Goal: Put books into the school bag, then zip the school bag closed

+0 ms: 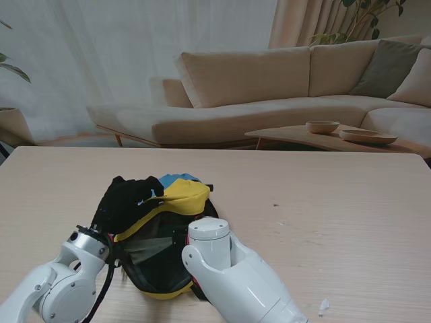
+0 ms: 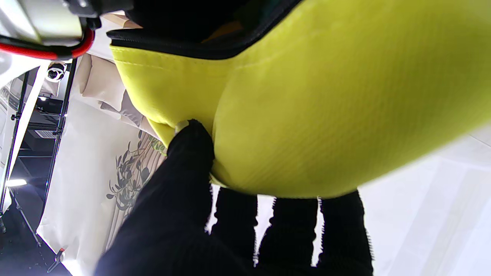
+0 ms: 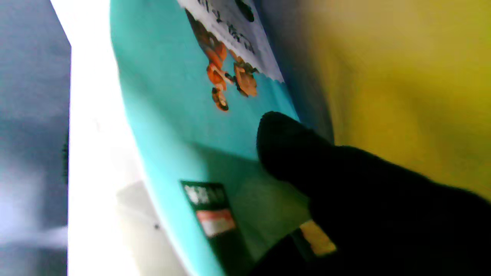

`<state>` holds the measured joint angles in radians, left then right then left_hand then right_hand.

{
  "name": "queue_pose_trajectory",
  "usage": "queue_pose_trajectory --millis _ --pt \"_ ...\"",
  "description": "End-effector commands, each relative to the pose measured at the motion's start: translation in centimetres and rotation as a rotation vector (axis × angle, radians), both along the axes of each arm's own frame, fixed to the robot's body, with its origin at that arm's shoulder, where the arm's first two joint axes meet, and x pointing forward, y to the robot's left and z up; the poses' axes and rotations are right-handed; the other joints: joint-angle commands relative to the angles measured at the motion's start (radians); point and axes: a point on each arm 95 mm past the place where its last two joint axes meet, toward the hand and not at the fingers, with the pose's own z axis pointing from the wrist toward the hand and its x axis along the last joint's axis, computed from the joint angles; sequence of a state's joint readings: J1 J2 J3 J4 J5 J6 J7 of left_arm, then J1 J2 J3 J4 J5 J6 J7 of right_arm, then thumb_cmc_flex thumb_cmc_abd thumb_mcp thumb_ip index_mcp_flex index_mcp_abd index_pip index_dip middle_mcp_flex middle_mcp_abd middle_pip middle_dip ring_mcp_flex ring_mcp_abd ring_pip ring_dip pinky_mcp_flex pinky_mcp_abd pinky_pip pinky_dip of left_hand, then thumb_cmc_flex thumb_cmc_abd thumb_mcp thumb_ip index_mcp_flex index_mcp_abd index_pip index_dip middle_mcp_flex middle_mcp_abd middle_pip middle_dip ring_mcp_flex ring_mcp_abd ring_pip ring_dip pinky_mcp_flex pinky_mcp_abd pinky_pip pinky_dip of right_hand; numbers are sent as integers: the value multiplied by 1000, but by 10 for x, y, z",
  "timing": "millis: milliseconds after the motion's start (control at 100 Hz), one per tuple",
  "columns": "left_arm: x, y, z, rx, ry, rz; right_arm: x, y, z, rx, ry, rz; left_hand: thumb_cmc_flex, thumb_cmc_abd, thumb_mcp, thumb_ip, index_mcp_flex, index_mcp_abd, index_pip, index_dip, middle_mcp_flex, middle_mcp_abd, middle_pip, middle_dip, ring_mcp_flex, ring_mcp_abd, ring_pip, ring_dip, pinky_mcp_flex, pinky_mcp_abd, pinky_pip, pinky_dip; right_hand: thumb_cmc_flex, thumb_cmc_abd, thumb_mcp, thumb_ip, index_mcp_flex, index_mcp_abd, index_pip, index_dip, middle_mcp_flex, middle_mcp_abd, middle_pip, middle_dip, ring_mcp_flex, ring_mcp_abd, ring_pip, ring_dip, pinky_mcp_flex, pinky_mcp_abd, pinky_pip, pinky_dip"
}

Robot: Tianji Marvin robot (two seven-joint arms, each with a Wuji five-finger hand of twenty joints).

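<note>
The school bag [image 1: 156,269], black with yellow trim, lies open on the table in front of me. My black-gloved left hand [image 1: 128,202] is shut on its yellow flap [image 1: 183,195] and holds it up. In the left wrist view, the thumb [image 2: 191,153] pinches the yellow fabric [image 2: 326,96] under the black zip edge [image 2: 191,48]. My right forearm [image 1: 229,269] reaches into the bag's mouth, so the hand is hidden in the stand view. The right wrist view shows the right hand [image 3: 364,199] with its thumb pressed on a teal book [image 3: 172,115] beside the yellow lining [image 3: 402,76].
A blue patch [image 1: 178,179] shows behind the raised flap. A small white scrap [image 1: 324,307] lies on the table to the right, near me. Beyond the table's far edge are a beige sofa [image 1: 269,94] and a low table with bowls [image 1: 337,131].
</note>
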<state>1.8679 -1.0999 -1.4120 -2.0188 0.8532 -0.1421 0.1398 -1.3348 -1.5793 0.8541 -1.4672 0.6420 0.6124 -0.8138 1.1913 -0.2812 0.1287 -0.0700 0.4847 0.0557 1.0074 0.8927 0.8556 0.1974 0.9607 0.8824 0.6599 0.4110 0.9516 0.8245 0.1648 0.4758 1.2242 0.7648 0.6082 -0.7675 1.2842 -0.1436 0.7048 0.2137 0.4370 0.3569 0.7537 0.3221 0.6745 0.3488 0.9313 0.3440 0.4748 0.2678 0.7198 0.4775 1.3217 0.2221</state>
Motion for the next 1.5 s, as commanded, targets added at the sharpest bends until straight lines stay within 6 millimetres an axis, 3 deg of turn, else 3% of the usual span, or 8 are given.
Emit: queue_pose_trajectory --millis 0,510,580,640,780,1110,1340,1490 --pt "-2 -4 4 -8 -1 -14 -4 1 4 18 -11 20 88 93 -4 7 9 -25 75 50 -1 -6 15 3 -11 24 -3 18 -18 33 21 19 -48 15 -19 32 -66 26 -55 -30 -100 54 -48 -13 -84 24 -63 -25 -41 3 -30 19" --pt "2 -2 2 -11 10 -7 -10 -31 29 20 -73 61 93 96 -10 9 9 -23 75 51 -2 -4 13 4 -12 26 -5 18 -20 33 20 18 -22 69 -35 43 -313 72 -10 -241 -411 56 -113 -55 -315 4 -433 -187 -322 -79 -402 -62" --pt "3 -2 2 -11 11 -9 -11 -32 30 22 -71 76 93 96 -11 9 8 -24 75 51 -2 -4 13 5 -12 26 -5 19 -20 33 20 18 159 171 -63 51 -237 63 -9 -252 -350 54 -111 -56 -257 4 -419 -183 -256 -76 -394 -73" --pt "3 -2 2 -13 11 -11 -11 -31 28 -25 -82 102 93 96 -12 9 8 -23 75 51 -2 -5 13 5 -13 26 -5 19 -21 34 20 18 199 178 12 54 -165 49 2 -249 -265 57 -97 -49 -153 3 -390 -172 -137 -82 -363 -86" --pt "2 -2 3 -11 10 -13 -10 -22 25 -65 -79 110 93 96 -14 10 9 -24 74 50 -1 -5 12 4 -11 25 -6 19 -20 33 21 18 216 123 117 36 2 26 57 -219 -38 70 -116 -49 39 11 -243 -106 103 -80 -211 -232" --pt "0 -3 5 -10 -2 -24 -8 -8 19 -116 -77 115 94 96 -16 11 10 -24 74 49 0 -5 12 5 -11 25 -7 19 -19 33 21 18 215 61 154 41 164 -12 65 -196 187 44 -209 -93 170 -4 -140 -91 239 -139 -87 -249" --pt "0 -2 5 -1 2 -18 -12 -16 21 -92 -90 133 94 96 -18 11 9 -24 73 48 -1 -6 10 5 -12 24 -8 19 -21 32 20 18 166 86 -1 35 6 32 -116 -175 -107 47 -159 -53 -79 15 -256 -106 17 -29 -364 -260" --pt "1 -2 4 3 9 -11 -15 -30 23 -79 -116 140 95 96 -19 12 9 -24 73 48 -1 -5 10 5 -13 24 -8 19 -21 31 20 17 78 67 -44 36 -89 53 -211 -164 -293 54 -112 -38 -240 15 -283 -106 -99 -38 -483 -256"
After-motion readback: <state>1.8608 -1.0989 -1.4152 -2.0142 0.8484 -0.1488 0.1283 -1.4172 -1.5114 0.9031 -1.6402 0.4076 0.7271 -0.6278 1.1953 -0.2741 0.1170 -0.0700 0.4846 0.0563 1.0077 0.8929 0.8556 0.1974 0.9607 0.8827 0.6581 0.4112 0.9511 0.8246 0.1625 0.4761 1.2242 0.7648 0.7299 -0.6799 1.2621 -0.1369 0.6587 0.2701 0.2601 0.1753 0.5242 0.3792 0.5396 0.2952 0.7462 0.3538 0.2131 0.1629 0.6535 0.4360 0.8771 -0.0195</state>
